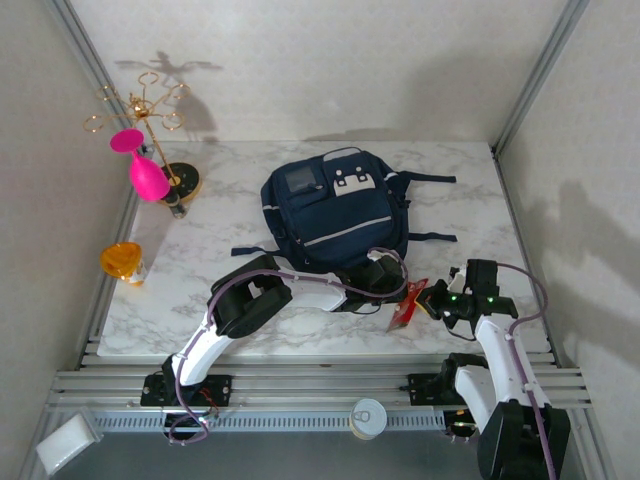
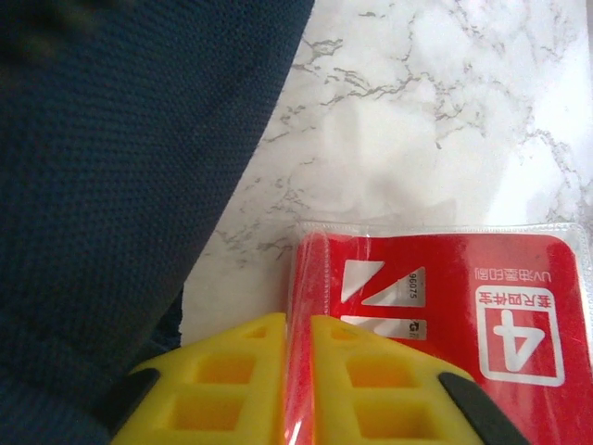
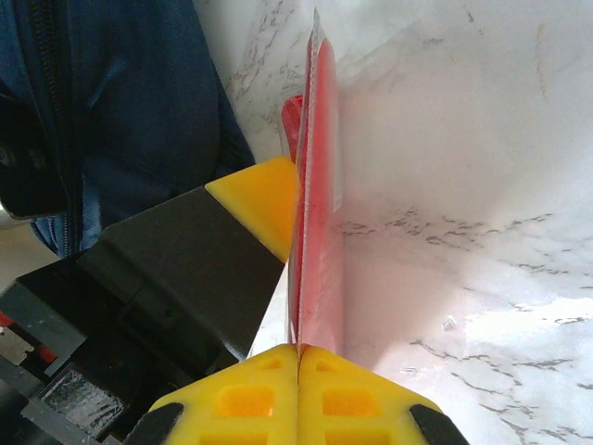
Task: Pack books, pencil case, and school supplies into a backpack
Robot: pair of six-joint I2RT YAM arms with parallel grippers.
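Observation:
The school supplies, a flat red pack [image 1: 408, 302] with white markings in clear wrap, hangs on edge just above the marble table, in front of the backpack's [image 1: 335, 210] near right corner. My left gripper [image 2: 298, 371] is shut on one edge of the red pack [image 2: 445, 306]. My right gripper [image 3: 298, 357] is shut on the opposite edge of the pack [image 3: 320, 185], facing the left one's yellow finger [image 3: 259, 209]. Both grippers meet at the pack, the left [image 1: 395, 295] and the right [image 1: 428, 300]. The books and the pencil case are hidden.
The navy backpack [image 2: 120, 185] lies flat mid-table, its straps trailing right. A pink glass [image 1: 145, 172] hangs on a gold stand [image 1: 150, 110] at the back left. An orange cup [image 1: 122, 262] sits at the left edge. A white round cap [image 1: 368, 417] rests on the near rail.

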